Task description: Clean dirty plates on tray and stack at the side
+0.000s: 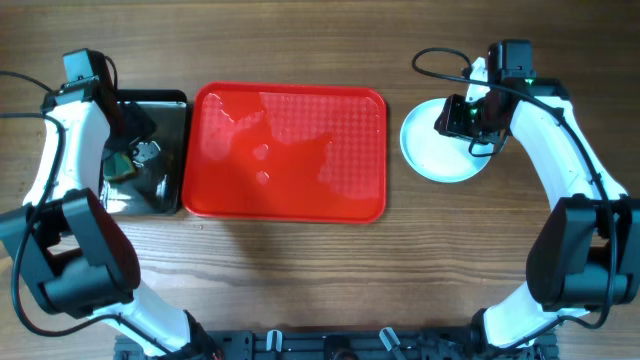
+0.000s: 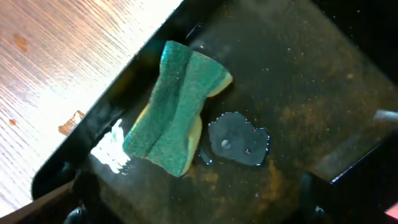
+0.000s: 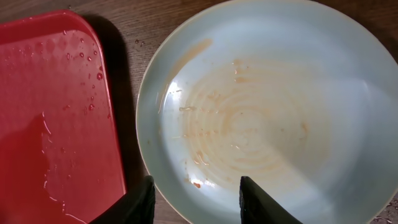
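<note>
Red tray (image 1: 285,150) is sitting in the middle of the desk (image 1: 300,270) with no plates on it, only water drops. One plate (image 3: 261,93) is lying on the desk just right of the tray. I cannot tell if more plates are lying under it. My right tool (image 3: 196,186) is hanging over that plate with its two fingers apart, holding nothing.

Orange-brown streaks are showing in the middle of the plate, so I am thinking it is not clean yet. If I am leaving it like this, dirt is going into the stack. If I am coming down too low, my fingers may be knocking the plate's edge and pushing it into the tray. The plate is looking wet and smooth, so it may be slipping when pinched.

My left tool (image 1: 138,152) is hanging over the black tray (image 2: 298,81), where the sponge (image 2: 174,106) is lying loose beside a puddle (image 2: 236,140). That tool is wide open. The sponge is looking soaked, so it may be dripping on the desk when lifted.
</note>
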